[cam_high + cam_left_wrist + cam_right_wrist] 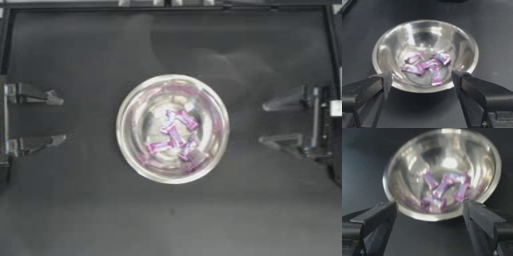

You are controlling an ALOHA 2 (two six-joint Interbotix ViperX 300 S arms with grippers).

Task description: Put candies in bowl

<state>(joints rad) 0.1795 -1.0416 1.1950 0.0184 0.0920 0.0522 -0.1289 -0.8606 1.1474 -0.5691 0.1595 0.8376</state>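
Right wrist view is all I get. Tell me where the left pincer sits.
Observer: The left pincer is at the table's left side, open, apart from the bowl.
Operator: Confirm no candy lies outside the bowl.
Observer: From above, the candies all lie inside the bowl; none shows on the table around it.
Operator: Give me my own pincer's position from above.
Observer: The right pincer is open on the bowl's right, clear of its rim.
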